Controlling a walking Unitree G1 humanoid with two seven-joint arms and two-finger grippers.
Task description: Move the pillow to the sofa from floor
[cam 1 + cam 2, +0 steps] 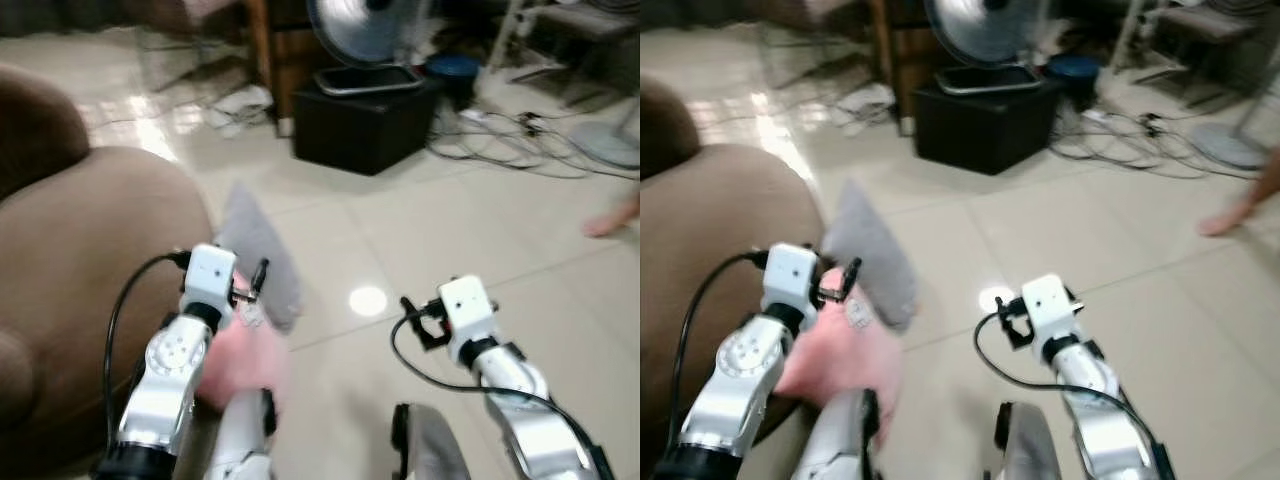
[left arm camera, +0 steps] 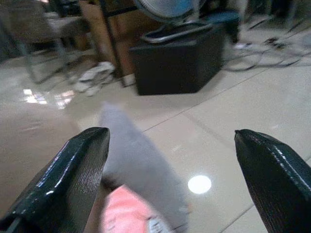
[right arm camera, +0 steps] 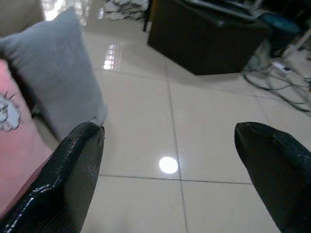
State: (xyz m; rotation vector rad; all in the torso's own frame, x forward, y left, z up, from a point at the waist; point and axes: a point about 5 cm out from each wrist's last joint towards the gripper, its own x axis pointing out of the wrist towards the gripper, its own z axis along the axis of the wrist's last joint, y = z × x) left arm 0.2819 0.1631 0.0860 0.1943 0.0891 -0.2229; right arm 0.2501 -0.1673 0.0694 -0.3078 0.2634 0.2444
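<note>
A grey pillow (image 1: 262, 255) stands tilted on the tiled floor, leaning against the brown sofa (image 1: 90, 250). A pink pillow (image 1: 245, 360) with a small print lies just in front of it, partly behind my left arm (image 1: 175, 360). My left gripper (image 2: 170, 138) is open, its fingers spread either side of the grey pillow (image 2: 138, 160) and the pink pillow (image 2: 129, 213), a short way from both. My right gripper (image 3: 167, 131) is open over bare tiles, with the grey pillow (image 3: 58, 68) off to its side.
A black box (image 1: 365, 120) with a tray and a fan (image 1: 365, 30) on it stands ahead. Cables (image 1: 520, 140) trail over the floor at the far right. A person's foot (image 1: 612, 222) shows at the right edge. Open tiles lie between me and the box.
</note>
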